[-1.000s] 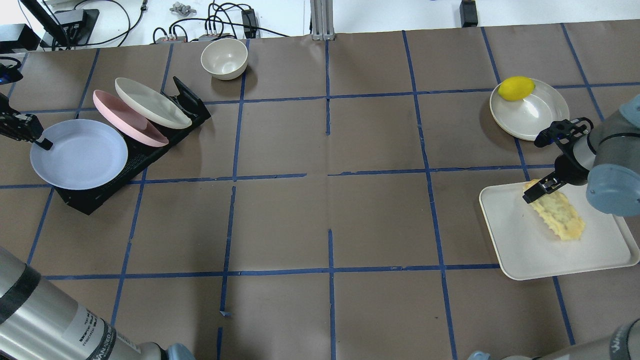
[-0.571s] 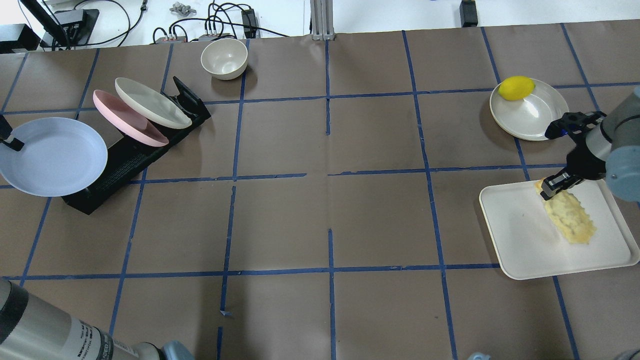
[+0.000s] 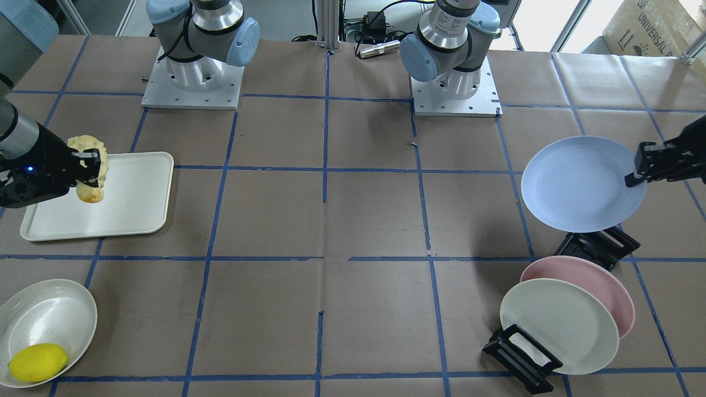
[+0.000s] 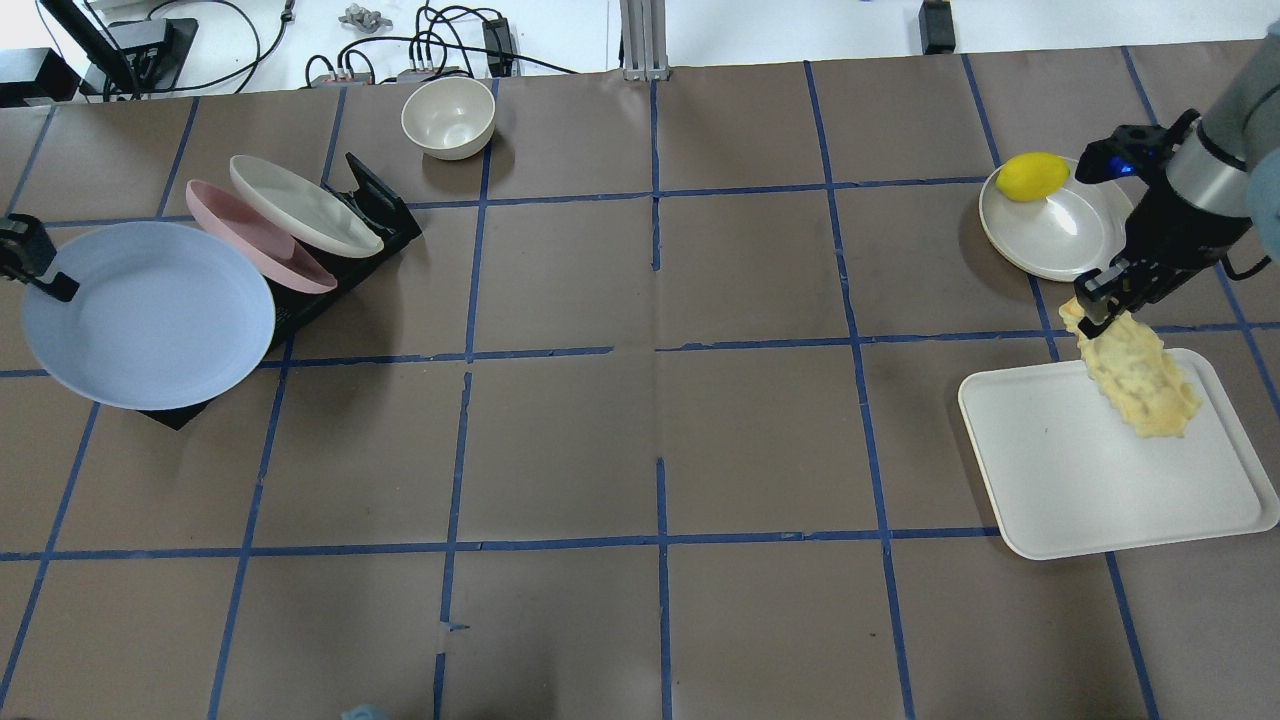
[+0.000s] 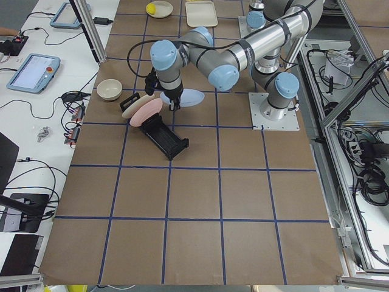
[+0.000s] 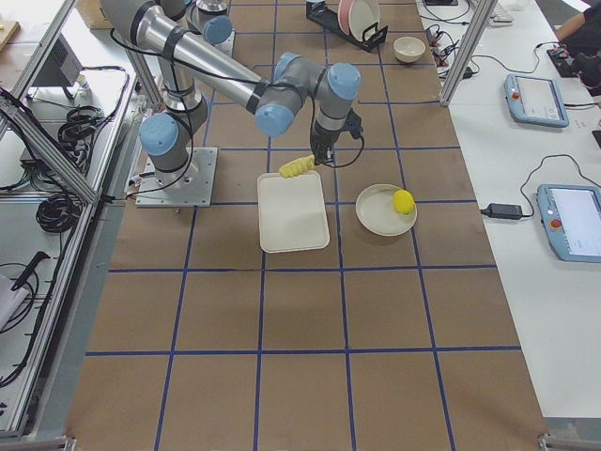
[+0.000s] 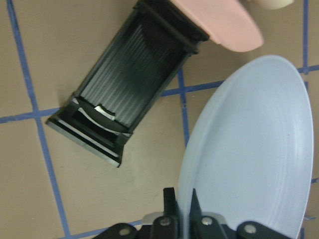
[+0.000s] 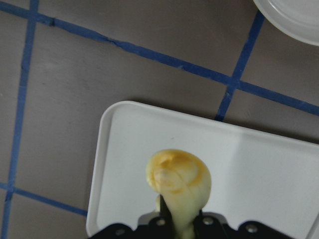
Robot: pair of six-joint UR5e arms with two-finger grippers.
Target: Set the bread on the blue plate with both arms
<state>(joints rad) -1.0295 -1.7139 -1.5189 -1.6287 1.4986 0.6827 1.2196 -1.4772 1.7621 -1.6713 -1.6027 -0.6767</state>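
The right gripper (image 4: 1092, 298), fingers clamped on one end of the bread (image 4: 1140, 385), holds the bumpy, crimped golden loaf in the air over a smooth, cream, round-cornered tray (image 4: 1060, 480). Across the table, the left gripper (image 4: 55, 285) pinches the rim of the round, matte blue plate (image 4: 150, 315), held aloft near the black ribbed rack (image 7: 129, 94) carrying the pink plate (image 4: 240, 235).
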